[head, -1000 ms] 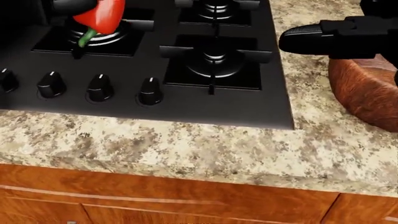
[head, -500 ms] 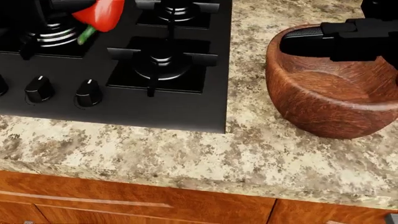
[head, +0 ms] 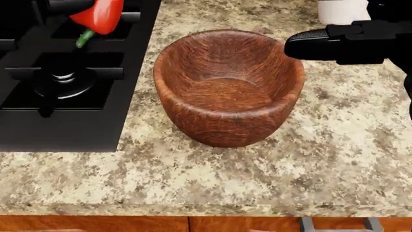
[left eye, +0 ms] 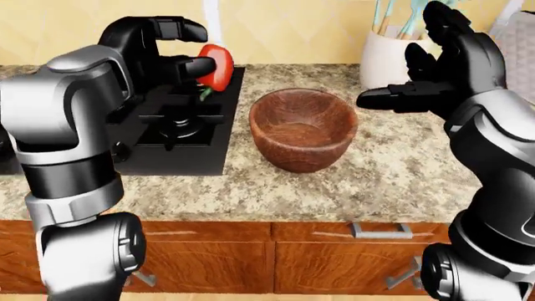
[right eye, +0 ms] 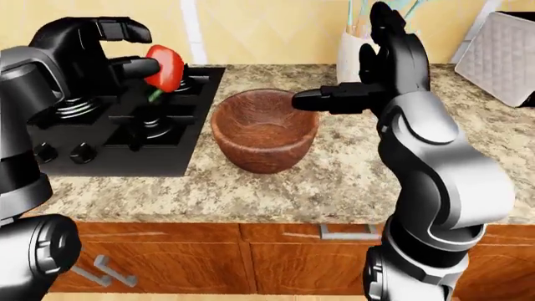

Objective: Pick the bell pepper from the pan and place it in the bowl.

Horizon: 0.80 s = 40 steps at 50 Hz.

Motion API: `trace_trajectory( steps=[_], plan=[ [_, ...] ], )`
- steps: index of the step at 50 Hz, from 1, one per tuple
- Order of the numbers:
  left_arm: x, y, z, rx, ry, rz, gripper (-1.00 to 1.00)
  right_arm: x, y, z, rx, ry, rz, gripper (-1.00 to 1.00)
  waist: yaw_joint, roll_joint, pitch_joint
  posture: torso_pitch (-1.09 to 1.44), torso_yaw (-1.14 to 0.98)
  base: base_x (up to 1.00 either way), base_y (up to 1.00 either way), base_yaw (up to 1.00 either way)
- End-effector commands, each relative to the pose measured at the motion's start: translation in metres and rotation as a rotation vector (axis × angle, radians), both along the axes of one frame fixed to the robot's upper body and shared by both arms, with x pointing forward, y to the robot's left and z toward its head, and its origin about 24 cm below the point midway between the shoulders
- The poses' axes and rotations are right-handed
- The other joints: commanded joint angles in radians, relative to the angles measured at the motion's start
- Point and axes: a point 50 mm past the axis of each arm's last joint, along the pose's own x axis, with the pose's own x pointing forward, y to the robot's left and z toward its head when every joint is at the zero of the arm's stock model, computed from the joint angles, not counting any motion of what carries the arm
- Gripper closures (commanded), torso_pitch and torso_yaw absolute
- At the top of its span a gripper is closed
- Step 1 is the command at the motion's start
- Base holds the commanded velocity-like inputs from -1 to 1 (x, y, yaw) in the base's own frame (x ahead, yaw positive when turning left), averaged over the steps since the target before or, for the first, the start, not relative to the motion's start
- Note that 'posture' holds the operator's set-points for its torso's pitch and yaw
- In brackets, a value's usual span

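A red bell pepper (left eye: 217, 64) with a green stem hangs above the black stove (left eye: 180, 141), my left hand (left eye: 201, 50) shut on it. In the head view the pepper (head: 100, 14) sits at the top left, up and left of the bowl. The brown wooden bowl (head: 219, 125) stands empty on the speckled counter, just right of the stove. My right hand (left eye: 409, 56) is open and raised over the bowl's right side, its thumb pointing left above the rim. No pan shows in any view.
A white utensil crock (left eye: 386, 56) stands beyond the bowl near the wall. At the right-eye view's top right is a quilted grey object (right eye: 502, 56). Burner grates (head: 61, 75) lie left of the bowl. Wooden drawers with metal handles (left eye: 381, 231) run below the counter edge.
The camera has swung right: stove and knobs slid left, and the bowl came from the right edge to the middle. The pepper stays in my left hand at top left.
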Motion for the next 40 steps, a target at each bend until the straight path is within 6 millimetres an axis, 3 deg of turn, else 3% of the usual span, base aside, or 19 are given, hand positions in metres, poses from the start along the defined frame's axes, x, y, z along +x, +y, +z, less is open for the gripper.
trace_trajectory(
  steps=[1, 5, 8, 11, 14, 15, 17, 22, 40],
  plan=[
    [-0.006, -0.004, 0.022, 0.005, -0.106, -0.028, 0.42, -0.006, -0.003, 0.014, 0.003, -0.082, -0.024, -1.0, -0.002, 0.001, -0.02, 0.0, 0.0, 0.0, 0.0, -1.0],
    [-0.007, -0.005, 0.022, 0.003, -0.105, -0.027, 0.42, -0.006, -0.003, 0.014, 0.003, -0.085, -0.032, -1.0, 0.012, 0.031, -0.012, 0.0, 0.0, 0.0, 0.0, -0.89],
    [-0.007, -0.004, 0.022, 0.002, -0.106, -0.026, 0.42, -0.006, -0.003, 0.013, 0.0, -0.087, -0.038, -1.0, 0.008, 0.019, 0.015, 0.0, 0.0, 0.0, 0.0, 0.0],
    [-0.007, -0.004, 0.022, 0.0, -0.108, -0.026, 0.42, -0.006, -0.004, 0.013, 0.003, -0.088, -0.04, -1.0, -0.003, 0.025, 0.011, 0.0, 0.0, 0.0, 0.0, 0.0],
    [-0.007, -0.004, 0.022, -0.002, -0.11, -0.025, 0.42, -0.006, -0.002, 0.012, 0.003, -0.087, -0.034, -1.0, -0.019, 0.068, -0.019, 0.0, 0.0, 0.0, 0.0, 0.0],
    [-0.008, -0.004, 0.023, -0.002, -0.112, -0.025, 0.42, -0.006, -0.002, 0.012, 0.002, -0.086, -0.032, -1.0, -0.008, 0.039, 0.003, 0.0, 0.0, 0.0, 0.0, 0.0],
    [-0.008, -0.004, 0.023, -0.006, -0.114, -0.024, 0.42, -0.006, -0.002, 0.011, 0.004, -0.086, -0.03, -1.0, -0.007, 0.037, -0.009, 0.0, 0.0, 0.0, 0.0, 0.0],
    [-0.008, -0.004, 0.022, -0.007, -0.113, -0.02, 0.41, -0.007, -0.002, 0.012, 0.001, -0.087, -0.031, -1.0, 0.003, 0.021, -0.013, 0.0, 0.0, 0.0, 0.0, 0.0],
    [-0.005, -0.024, 0.036, -0.04, -0.146, -0.054, 0.37, -0.004, -0.003, 0.016, -0.001, -0.093, -0.038, -1.0, 0.013, 0.012, -0.008, 0.0, 0.0, 0.0, 0.0, 0.0]
  ],
)
